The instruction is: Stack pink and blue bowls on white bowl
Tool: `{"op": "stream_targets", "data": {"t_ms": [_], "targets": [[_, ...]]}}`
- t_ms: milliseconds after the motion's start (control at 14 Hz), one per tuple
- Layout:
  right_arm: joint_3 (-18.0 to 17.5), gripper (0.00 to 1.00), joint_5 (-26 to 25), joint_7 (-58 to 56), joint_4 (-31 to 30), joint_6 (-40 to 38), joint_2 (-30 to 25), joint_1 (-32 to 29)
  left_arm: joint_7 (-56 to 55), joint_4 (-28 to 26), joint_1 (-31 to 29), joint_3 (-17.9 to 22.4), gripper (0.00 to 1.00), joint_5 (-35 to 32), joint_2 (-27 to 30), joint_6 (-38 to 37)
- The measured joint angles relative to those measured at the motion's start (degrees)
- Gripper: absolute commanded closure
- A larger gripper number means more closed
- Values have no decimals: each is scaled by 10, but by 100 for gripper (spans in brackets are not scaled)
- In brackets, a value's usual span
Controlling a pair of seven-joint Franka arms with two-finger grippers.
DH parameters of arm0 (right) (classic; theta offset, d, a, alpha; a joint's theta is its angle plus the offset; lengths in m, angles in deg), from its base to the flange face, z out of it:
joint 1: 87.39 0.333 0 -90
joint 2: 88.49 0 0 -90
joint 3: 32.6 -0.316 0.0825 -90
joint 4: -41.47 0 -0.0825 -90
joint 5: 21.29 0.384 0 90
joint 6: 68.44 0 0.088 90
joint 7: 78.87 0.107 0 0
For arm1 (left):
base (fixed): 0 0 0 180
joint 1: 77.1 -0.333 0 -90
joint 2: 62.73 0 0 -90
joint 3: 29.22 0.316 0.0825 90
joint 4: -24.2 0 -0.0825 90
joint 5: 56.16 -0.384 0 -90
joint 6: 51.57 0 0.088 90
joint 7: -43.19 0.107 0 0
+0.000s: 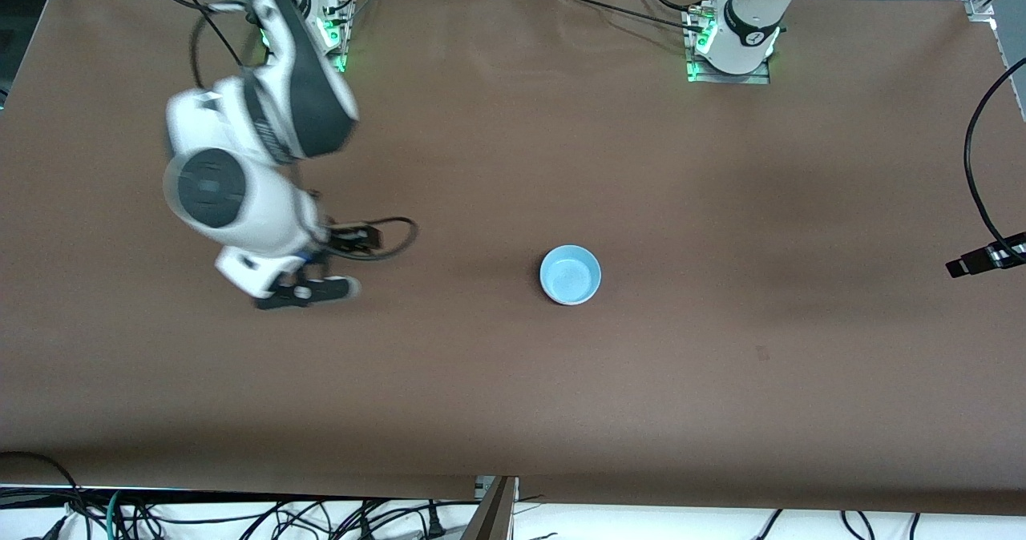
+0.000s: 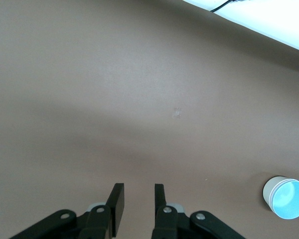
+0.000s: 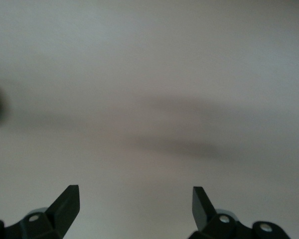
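Observation:
The light blue bowl (image 1: pixel 570 275) sits on the table near the middle, nested on top of a stack. In the left wrist view the blue bowl (image 2: pixel 289 199) shows layered pale walls under it (image 2: pixel 269 191); the white bowl's rim peeks out below it (image 1: pixel 571 302). The pink bowl is hidden inside the stack. My right gripper (image 1: pixel 309 290) is open and empty, high over bare table toward the right arm's end, well apart from the stack; its fingers (image 3: pixel 65 204) stand wide apart. My left gripper (image 2: pixel 135 204) is open by a narrow gap, empty, over bare table at the left arm's end (image 1: pixel 962 266).
A brown mat (image 1: pixel 513 404) covers the whole table. A black cable (image 1: pixel 974 171) loops in at the left arm's end. More cables lie past the table's edge nearest the front camera (image 1: pixel 240 516).

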Motion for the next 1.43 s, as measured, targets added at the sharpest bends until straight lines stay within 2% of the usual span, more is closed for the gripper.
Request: {"op": "stream_targets", "data": {"t_ms": [357, 429, 643, 857, 1143, 1429], "targets": [[-6, 0, 0, -15, -67, -51, -141, -88, 0, 0, 0, 0, 22, 0, 0, 9], [-6, 0, -3, -15, -79, -52, -168, -105, 0, -1, 0, 0, 19, 0, 0, 9], [-30, 0, -51, -43, -110, -61, -227, -150, 0, -1, 0, 0, 0, 0, 0, 10], [-46, 0, -71, -53, -123, -89, -243, -161, 2, -1, 0, 0, 0, 0, 0, 13], [-54, 0, -72, -55, -128, -101, -243, -172, 43, -1, 1, -3, 0, -30, 1, 13], [-58, 0, -72, -57, -128, -118, -243, -174, 81, -24, 2, -4, 0, -38, 27, 13]]}}
